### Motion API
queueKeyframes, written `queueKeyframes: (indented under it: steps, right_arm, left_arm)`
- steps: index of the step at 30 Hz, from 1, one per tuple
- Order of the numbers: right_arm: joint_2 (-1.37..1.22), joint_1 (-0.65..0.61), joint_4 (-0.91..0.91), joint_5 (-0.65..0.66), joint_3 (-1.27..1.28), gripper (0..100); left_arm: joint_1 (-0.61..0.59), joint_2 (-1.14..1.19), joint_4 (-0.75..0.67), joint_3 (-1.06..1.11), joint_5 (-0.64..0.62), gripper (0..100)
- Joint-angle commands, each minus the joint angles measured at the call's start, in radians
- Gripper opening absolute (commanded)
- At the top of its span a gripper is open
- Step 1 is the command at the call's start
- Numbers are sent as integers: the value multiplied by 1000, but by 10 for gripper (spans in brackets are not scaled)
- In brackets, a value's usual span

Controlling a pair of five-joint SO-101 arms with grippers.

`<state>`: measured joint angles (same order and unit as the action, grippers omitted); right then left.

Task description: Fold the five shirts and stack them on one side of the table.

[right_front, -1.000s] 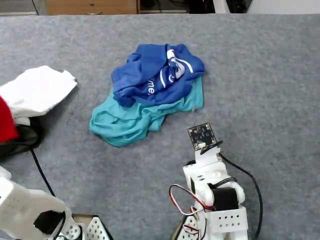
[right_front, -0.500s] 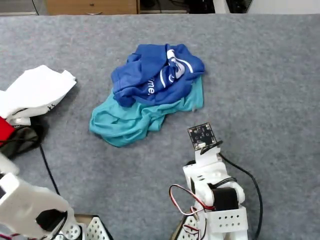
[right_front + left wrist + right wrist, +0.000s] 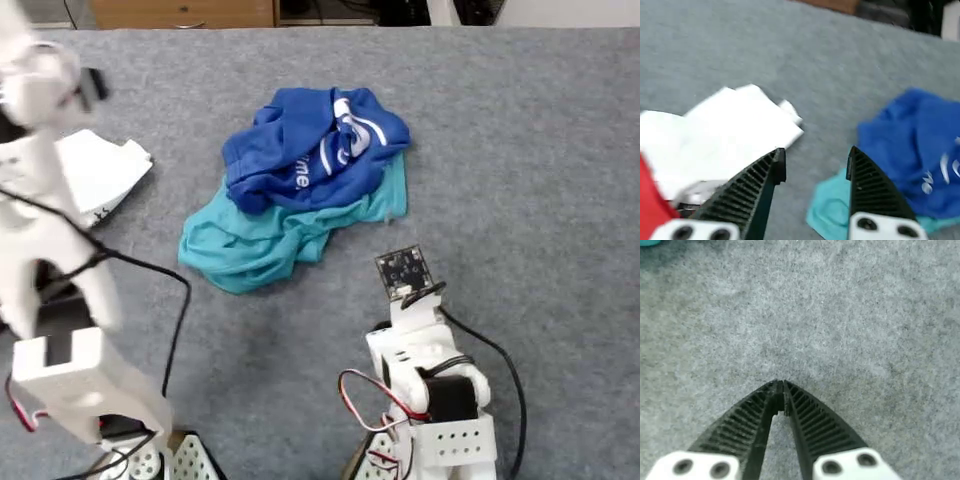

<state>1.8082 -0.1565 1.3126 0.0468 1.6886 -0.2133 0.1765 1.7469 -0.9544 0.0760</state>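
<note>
On the left side of the table (image 3: 520,150), the left gripper (image 3: 815,157) is hovering, jaws apart, by the white shirt (image 3: 110,170) — the blue shirt (image 3: 310,140) is lying on the teal shirt (image 3: 260,245) mid-table, nearer the right gripper (image 3: 784,383), its jaws pressed together. Showing: one white, one blue, one teal, one red shirt (image 3: 649,205).

A crumpled blue shirt (image 3: 310,145) with white lettering and white curved stripes lies bunched near the middle of the grey counter (image 3: 520,150). It sits on top of a rumpled teal shirt (image 3: 255,245), which spreads out from under it toward the near side and along one edge. Well apart from this pile, at the counter's left edge, a white shirt (image 3: 105,175) lies flatter and neater, one corner pointing toward the pile, and a patch of red fabric (image 3: 650,202) shows just beside it.
</note>
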Motion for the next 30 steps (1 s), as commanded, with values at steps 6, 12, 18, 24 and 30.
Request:
queueKeyframes:
  steps: [6, 12, 18, 24, 30]
  right_arm:
    - [88, -10, 2, -2, 1, 5]
    - [88, -10, 2, -2, 1, 5]
    - [88, -10, 2, -2, 1, 5]
    - [88, -10, 2, -5, 1, 5]
    - [87, -10, 2, -5, 1, 5]
  left_arm:
    - [310, -5, 3, 147, -12, 206]
    - [446, 31, -83, 333, 17, 207]
    - [462, 130, -239, 417, 44, 211]
    - [549, 260, -290, 419, 86, 210]
    - [582, 437, -374, 419, 86, 207]
